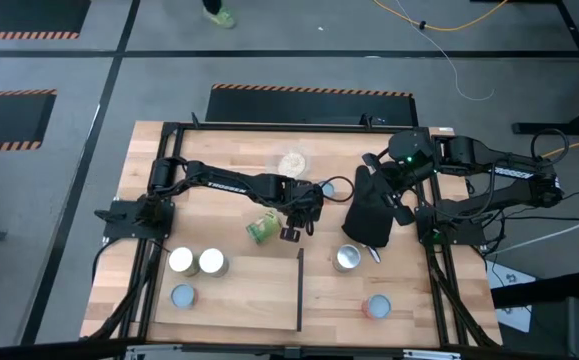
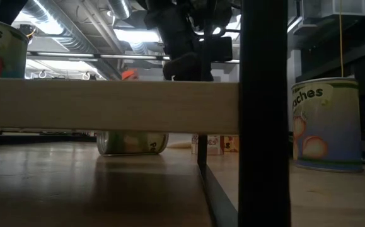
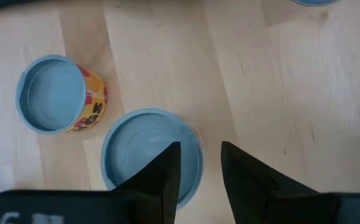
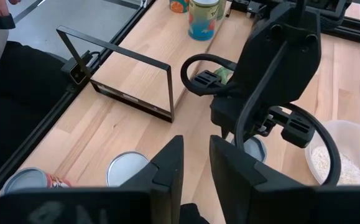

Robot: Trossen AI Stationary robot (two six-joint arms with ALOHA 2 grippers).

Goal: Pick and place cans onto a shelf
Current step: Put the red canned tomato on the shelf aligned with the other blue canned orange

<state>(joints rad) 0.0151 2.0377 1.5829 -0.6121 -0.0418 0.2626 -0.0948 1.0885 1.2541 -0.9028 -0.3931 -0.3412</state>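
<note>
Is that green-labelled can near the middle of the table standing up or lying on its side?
Lying on its side. From above, the green-labelled can shows its label, not a round top, and the low view shows it resting on its curved side.

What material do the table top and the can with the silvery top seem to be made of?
The table top looks like light wood with a smooth finish: plank seams and grain show. The can with the silvery top looks like metal: its lid is bright and reflective, though a coated lid cannot be ruled out.
</note>
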